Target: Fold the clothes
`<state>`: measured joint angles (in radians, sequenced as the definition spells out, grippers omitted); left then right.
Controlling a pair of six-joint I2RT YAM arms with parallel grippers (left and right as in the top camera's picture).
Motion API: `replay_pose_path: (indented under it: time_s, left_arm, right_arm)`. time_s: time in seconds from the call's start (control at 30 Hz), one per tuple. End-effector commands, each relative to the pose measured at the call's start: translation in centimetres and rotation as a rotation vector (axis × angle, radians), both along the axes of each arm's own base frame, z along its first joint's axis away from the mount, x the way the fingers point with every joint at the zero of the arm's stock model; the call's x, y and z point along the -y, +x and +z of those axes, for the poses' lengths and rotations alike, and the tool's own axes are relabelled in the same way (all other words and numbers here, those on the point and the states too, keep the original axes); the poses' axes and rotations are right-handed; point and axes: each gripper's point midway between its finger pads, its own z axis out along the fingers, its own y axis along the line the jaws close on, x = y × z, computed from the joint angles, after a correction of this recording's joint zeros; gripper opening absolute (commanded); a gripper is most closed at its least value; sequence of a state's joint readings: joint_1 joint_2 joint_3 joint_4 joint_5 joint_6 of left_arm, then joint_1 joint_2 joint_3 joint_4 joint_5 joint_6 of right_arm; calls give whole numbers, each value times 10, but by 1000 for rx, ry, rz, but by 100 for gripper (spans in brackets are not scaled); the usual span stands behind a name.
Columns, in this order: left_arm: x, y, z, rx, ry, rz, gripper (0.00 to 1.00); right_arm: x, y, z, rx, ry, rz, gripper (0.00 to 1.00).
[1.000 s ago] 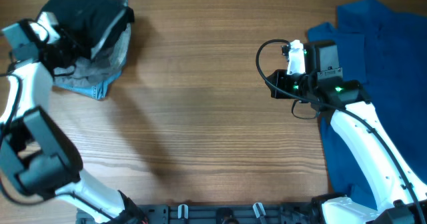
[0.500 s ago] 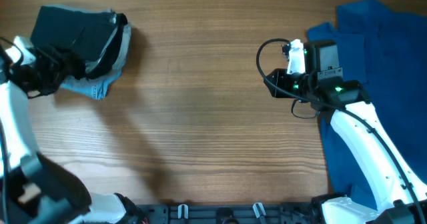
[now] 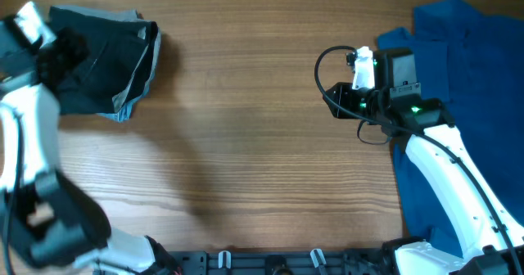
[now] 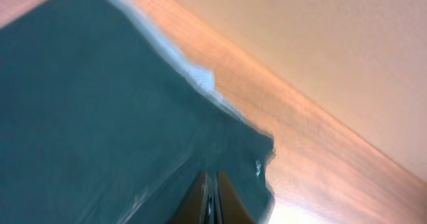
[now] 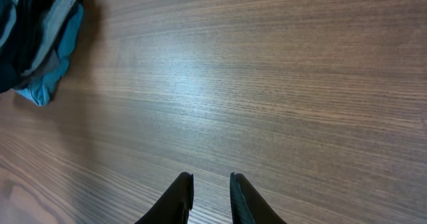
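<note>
A pile of folded dark clothes (image 3: 106,58) with grey and light blue layers lies at the table's far left. My left gripper (image 3: 59,50) is raised over its left part. In the left wrist view the fingers (image 4: 212,196) are pressed together over dark teal cloth (image 4: 87,117), though the frame is blurred. A blue garment (image 3: 463,70) lies spread at the right edge, under my right arm. My right gripper (image 3: 330,103) hovers over bare wood left of it, slightly open and empty (image 5: 211,184). The pile also shows at the top left of the right wrist view (image 5: 33,37).
The wooden table (image 3: 246,144) spans the view between the pile and the blue garment. A black cable (image 3: 321,70) loops off the right wrist. A rail with clips (image 3: 270,263) runs along the front edge.
My left arm swung out to the left, then back up over the pile. The pile shifted slightly left and now lies flatter. The right arm has not moved.
</note>
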<state>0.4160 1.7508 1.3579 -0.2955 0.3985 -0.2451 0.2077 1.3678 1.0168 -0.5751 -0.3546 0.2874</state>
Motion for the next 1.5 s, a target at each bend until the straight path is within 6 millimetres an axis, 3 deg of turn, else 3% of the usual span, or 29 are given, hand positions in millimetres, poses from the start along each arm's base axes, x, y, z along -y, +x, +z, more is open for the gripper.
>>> replay_pose_path:
  time_s: [0.0, 0.03, 0.1, 0.17, 0.2, 0.27, 0.33, 0.4, 0.47, 0.5, 0.57, 0.6, 0.67, 0.73, 0.77, 0.8, 0.83, 0.87, 0.9, 0.93, 0.97, 1.0, 1.03, 1.07, 1.2, 1.3, 1.33, 1.4, 1.47]
  left_arm:
    - [29, 49, -116, -101, 23, -39, 4]
    - [37, 64, -152, -98, -13, -19, 4]
    - [44, 86, -196, -89, -56, 1, 9]
    - [46, 95, -192, -77, -57, -21, 17]
    - [49, 100, -170, -56, -57, -69, 21]
    - [42, 100, -97, -44, -54, -80, 28]
    - [36, 83, -45, -48, -53, -62, 41]
    - [21, 54, -13, -84, -4, -20, 47]
    - [0, 27, -20, -189, 39, 64, 47]
    - [-13, 9, -37, -285, 45, 113, 47]
    - [-16, -9, -66, -396, -4, 124, 30]
    - [-6, -12, -70, -409, -42, 75, 31]
    - [26, -9, -41, -315, -38, -135, 40]
    - [49, -22, 16, -213, 64, -241, 43]
    - [73, -42, 59, -142, 183, -351, 44]
    - [91, -61, 86, -104, 255, -403, 47]
    - [98, -75, 105, -88, 314, -394, 58]
    - [103, -97, 125, -87, 362, -342, 90]
    - [105, -113, 136, -92, 364, -294, 100]
    - [109, -136, 148, -99, 314, -217, 100]
    - [113, -152, 154, -101, 262, -177, 100]
    - [115, -166, 157, -110, 223, -147, 100]
    - [118, -179, 157, -127, 202, -140, 100]
    - [119, -185, 158, -132, 201, -141, 100]
    - [120, -188, 158, -134, 202, -141, 100]
    - [119, -188, 158, -135, 202, -141, 100]
    - [119, -188, 158, -135, 202, -141, 100]
    - [119, -188, 158, -135, 202, -141, 100]
    - [119, -188, 158, -135, 202, -141, 100]
  right_arm:
    - [2, 3, 3, 3, 6, -32, 22]
    - [2, 3, 4, 4, 6, -32, 22]
    - [1, 2, 3, -1, 10, -34, 22]
    - [2, 1, 3, -9, 13, -41, 22]
    - [2, 0, 2, -19, 16, -47, 22]
    - [2, -1, 1, -25, 14, -47, 22]
    - [2, -2, 0, -28, 14, -47, 22]
    - [2, -2, 0, -29, 13, -47, 22]
    - [2, -2, 0, -29, 13, -47, 22]
    - [2, -2, 0, -29, 13, -47, 22]
    - [2, -2, 0, -27, 11, -43, 22]
    - [2, -2, 0, -16, 0, -24, 22]
    - [2, 0, 5, 16, -20, 9, 22]
    - [1, 4, 23, 85, -41, 51, 21]
    - [3, 4, 44, 145, -56, 68, 21]
    - [4, 2, 60, 192, -62, 79, 21]
    - [7, -3, 82, 250, -66, 68, 21]
    - [9, -10, 102, 306, -65, 75, 21]
    - [10, -19, 117, 356, -68, 81, 16]
    - [17, -36, 142, 446, -93, 92, 14]
    - [22, -44, 151, 478, -106, 78, 16]
    - [25, -53, 159, 501, -105, 71, 24]
    - [27, -63, 168, 530, -98, 66, 52]
    - [28, -69, 174, 553, -95, 64, 100]
    - [31, -81, 179, 516, -22, -3, 100]
    - [32, -87, 158, 217, 242, -286, 100]
    - [41, -91, 142, 140, 225, -364, 100]
    - [57, -86, 140, 180, 147, -422, 100]
    - [55, -80, 161, 358, 40, -276, 100]
